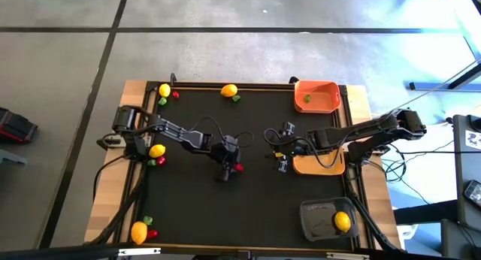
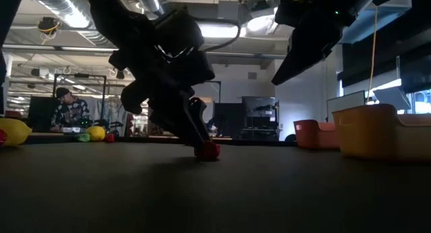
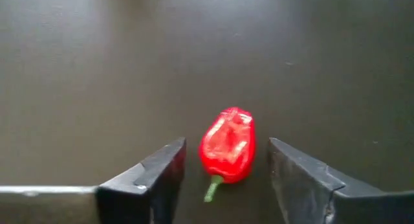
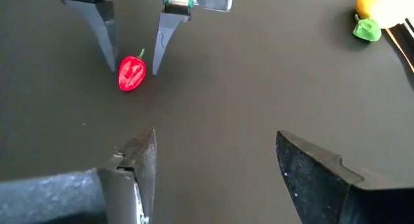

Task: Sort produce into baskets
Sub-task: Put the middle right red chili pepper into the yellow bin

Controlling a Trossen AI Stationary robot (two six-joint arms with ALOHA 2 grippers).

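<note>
A small red pepper-like piece (image 3: pixel 226 145) lies on the black mat, green stem toward the wrist. My left gripper (image 1: pixel 227 170) is open and low over the mat. Its two fingers (image 3: pixel 162 175) stand either side of the piece, with a gap on each side. The piece also shows in the high view (image 1: pixel 239 167) and the low view (image 2: pixel 207 151). My right gripper (image 1: pixel 282 158) is open and empty, raised above the mat at the centre right. It faces the left gripper (image 4: pixel 132 52).
An orange basket (image 1: pixel 331 91) stands far right, a yellow-tan one (image 1: pixel 301 167) under the right arm. A dark basket (image 1: pixel 312 219) near right holds a lemon (image 1: pixel 342 221). Lemons, red and green pieces lie along the far edge (image 1: pixel 229 89) and left side (image 1: pixel 157 150).
</note>
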